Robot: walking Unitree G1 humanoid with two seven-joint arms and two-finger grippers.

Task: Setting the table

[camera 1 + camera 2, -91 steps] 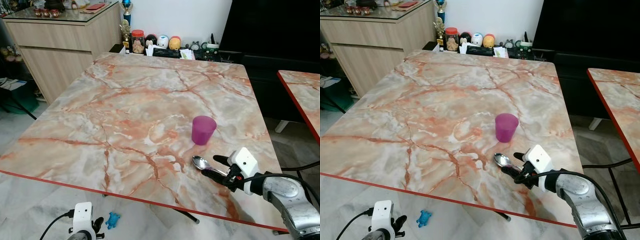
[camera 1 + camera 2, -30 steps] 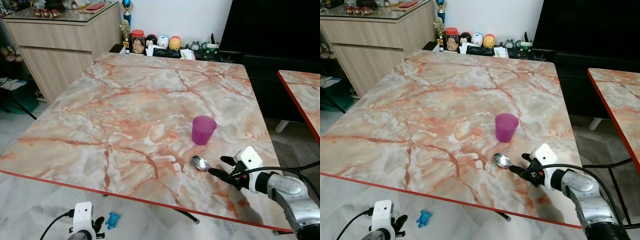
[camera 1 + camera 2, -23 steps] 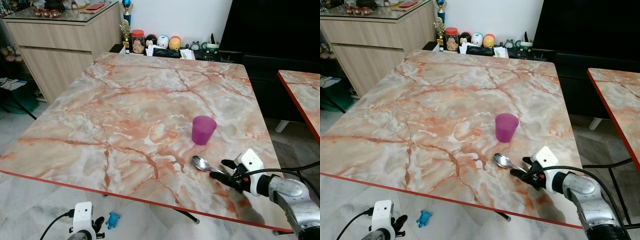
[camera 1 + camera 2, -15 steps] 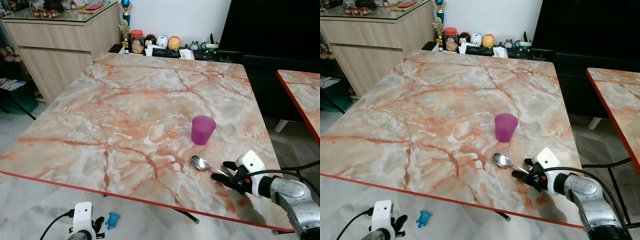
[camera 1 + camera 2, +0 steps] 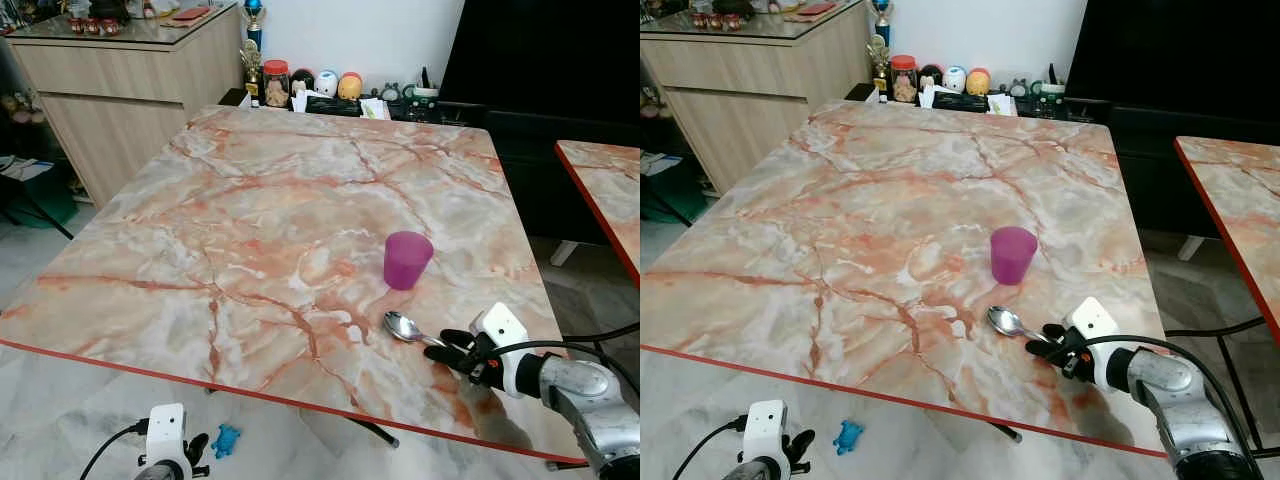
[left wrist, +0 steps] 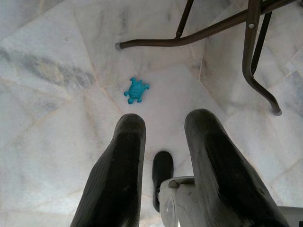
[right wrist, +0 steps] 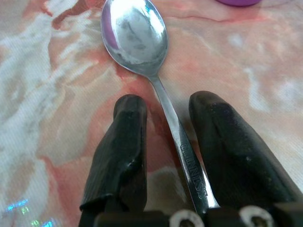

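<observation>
A silver spoon (image 5: 402,326) lies flat on the marble table (image 5: 250,220) near its front right, bowl pointing toward the table's middle. A purple cup (image 5: 407,260) stands upright just behind it. My right gripper (image 5: 447,346) rests low on the tabletop at the spoon's handle end. In the right wrist view the handle (image 7: 182,142) runs between the two black fingers (image 7: 123,137), which stand apart, so the gripper is open. My left gripper (image 6: 165,127) hangs idle below the table's front edge, open, facing the floor.
A wooden cabinet (image 5: 120,80) stands at the far left. Jars and small figures (image 5: 300,85) line the table's far edge. A second table (image 5: 605,190) is on the right. A blue toy turtle (image 6: 136,90) lies on the floor by metal table legs (image 6: 251,47).
The right gripper has lowered onto the tabletop and drawn slightly back along the handle. The spoon and the cup have stayed in place.
</observation>
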